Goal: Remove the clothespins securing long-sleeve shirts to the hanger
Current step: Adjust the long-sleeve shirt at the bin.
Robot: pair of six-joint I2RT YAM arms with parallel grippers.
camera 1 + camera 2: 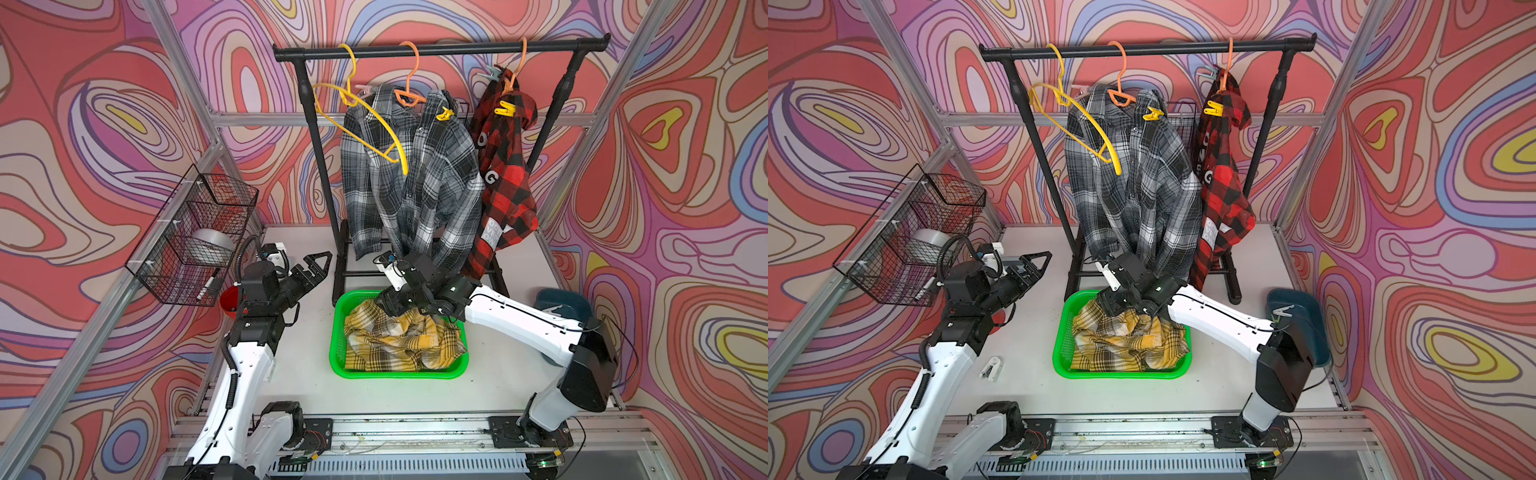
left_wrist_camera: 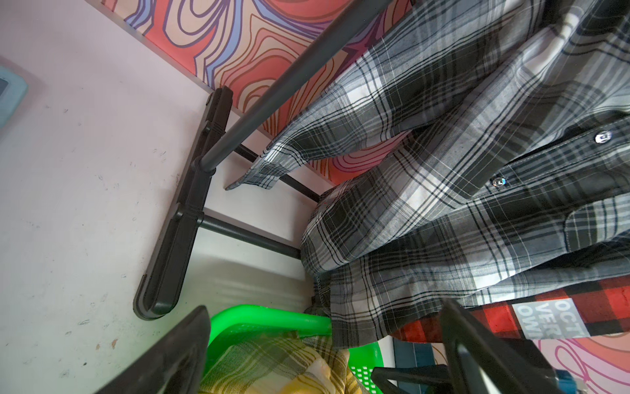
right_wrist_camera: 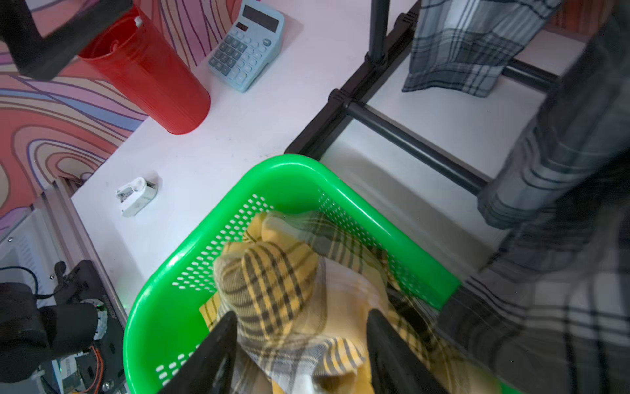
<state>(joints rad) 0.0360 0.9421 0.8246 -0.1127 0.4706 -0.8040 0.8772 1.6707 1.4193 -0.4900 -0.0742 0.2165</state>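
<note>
A grey plaid shirt (image 1: pixel 415 187) hangs on the rack with a yellow clothespin (image 1: pixel 446 113) and a pink one (image 1: pixel 365 89) on its shoulders. The red-black shirt (image 1: pixel 507 187) beside it carries a yellow clothespin (image 1: pixel 505 109) and a teal one (image 1: pixel 492 74). The yellow plaid shirt (image 1: pixel 399 340) lies crumpled in the green basket (image 1: pixel 338 357). My right gripper (image 3: pixel 301 317) is open low over the basket, its fingers (image 3: pixel 221 337) above that shirt. My left gripper (image 1: pixel 318 262) stands open left of the rack's foot, holding nothing.
An empty yellow hanger (image 1: pixel 365 120) hangs at the black rack's (image 1: pixel 440 48) left end. A wire basket (image 1: pixel 195 232) is fixed to the left frame, with a red cup (image 1: pixel 227 303) below it. A blue bin (image 1: pixel 1304 311) holds a white clothespin (image 1: pixel 1283 309). A calculator (image 3: pixel 247 44) and a small white object (image 1: pixel 992 368) lie on the table.
</note>
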